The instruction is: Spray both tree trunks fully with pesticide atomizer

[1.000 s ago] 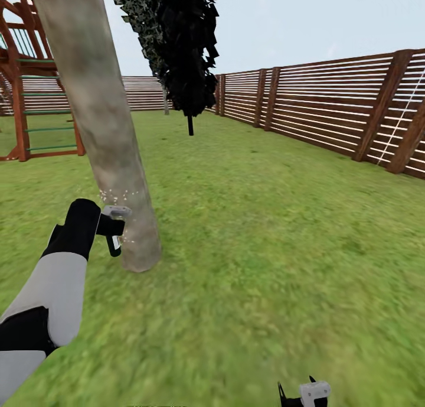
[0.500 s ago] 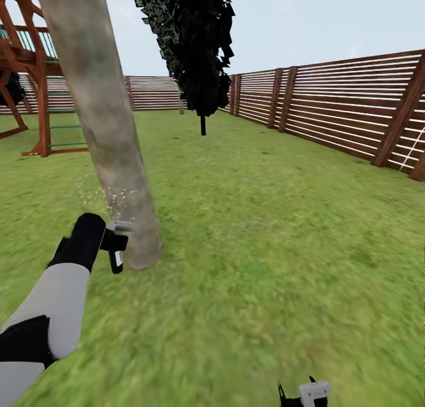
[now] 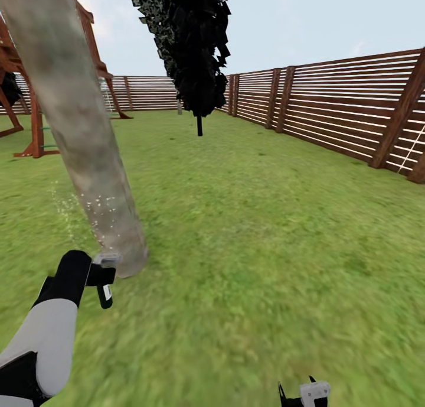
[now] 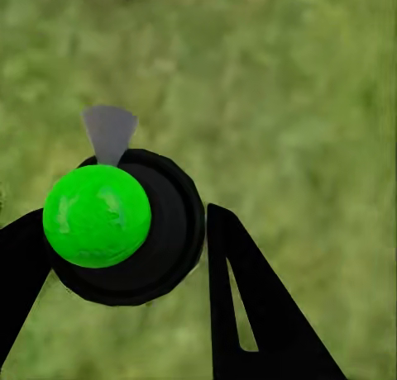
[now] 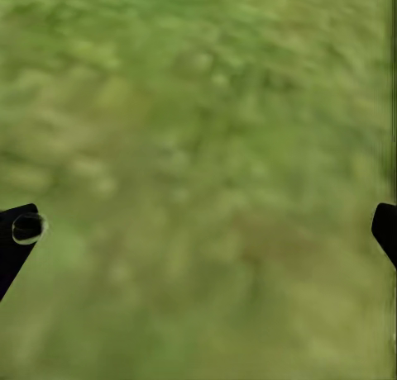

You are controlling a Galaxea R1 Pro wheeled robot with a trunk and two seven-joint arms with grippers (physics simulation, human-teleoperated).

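The leaning tree trunk [image 3: 88, 153], blotchy grey-beige, runs from the upper left down to the grass [image 3: 254, 230]. My left gripper [image 3: 94, 275] is shut on the black pesticide atomizer [image 3: 105, 284], whose grey head sits just beside the trunk's foot. Whitish pesticide specks [image 3: 99, 206] dot the lower trunk, and a few drift left of it. In the left wrist view the atomizer [image 4: 165, 231] sits between the two black fingers [image 4: 248, 306], a green ball on top. My right gripper [image 3: 302, 393] hangs low over the grass; its tips stand wide apart [image 5: 198, 227]. A dark-crowned tree [image 3: 192, 41] stands farther back.
A brown slatted fence [image 3: 330, 106] runs along the right and the far side. A wooden play frame [image 3: 32, 117] stands at the back left behind the trunk. Open lawn stretches to the right of the trunk.
The camera has shifted, so the trunk and play frame sit differently in view. My left arm with the atomizer has dropped lower, towards the trunk's foot. More specks show on the trunk.
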